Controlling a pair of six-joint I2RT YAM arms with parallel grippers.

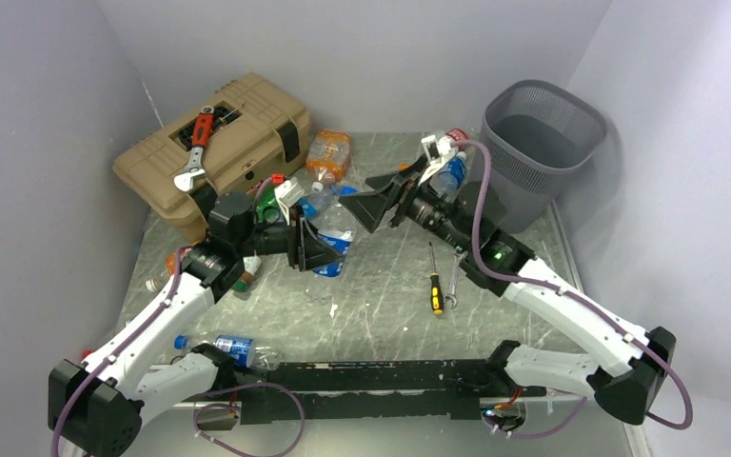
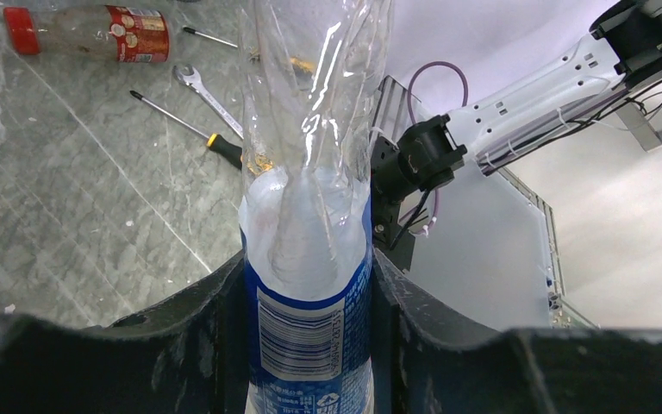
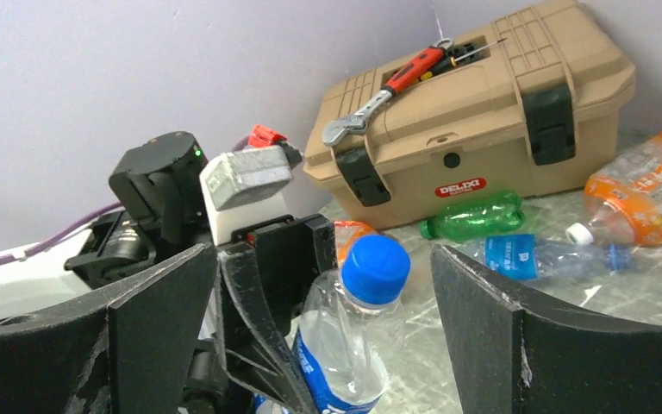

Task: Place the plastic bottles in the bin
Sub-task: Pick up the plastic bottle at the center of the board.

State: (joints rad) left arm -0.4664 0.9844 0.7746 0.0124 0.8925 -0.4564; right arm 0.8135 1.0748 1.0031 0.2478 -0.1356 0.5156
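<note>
left gripper: we see the left gripper (image 2: pixel 307 280) pinching a clear crumpled plastic bottle with blue label and blue cap (image 3: pixel 345 345), one finger on each side of the label.
right gripper: the right gripper (image 3: pixel 323 259) has its jaws spread wide, one on either side of the blue cap, and we see no contact with it.
held bottle: over the middle of the grey marbled table (image 1: pixel 381 295), tilted, cap end pointing toward the right gripper, well apart from the bin.
bin: the grey mesh wastebasket with rounded-square rim (image 1: pixel 533 181) is upright in the far right corner; we can't tell what is inside.
other bottles: we count an orange-labelled bottle (image 1: pixel 328 154) lying just right of the toolbox, a green bottle (image 3: pixel 474 214) in front of the toolbox, a clear blue-labelled bottle with blue cap (image 3: pixel 552 257) beside the green one, a blue-capped bottle (image 1: pixel 233 347) by the left arm's base, and a red-capped, red-labelled bottle (image 2: pixel 95 30).
toolbox: the tan toolbox with black latches (image 1: pixel 247 133) sits far left with a red-handled wrench and a screwdriver on its lid.
loose tools: a yellow-and-black screwdriver (image 1: pixel 435 290) and a small spanner (image 1: pixel 453 281) lie side by side on the table near the right arm.
</note>
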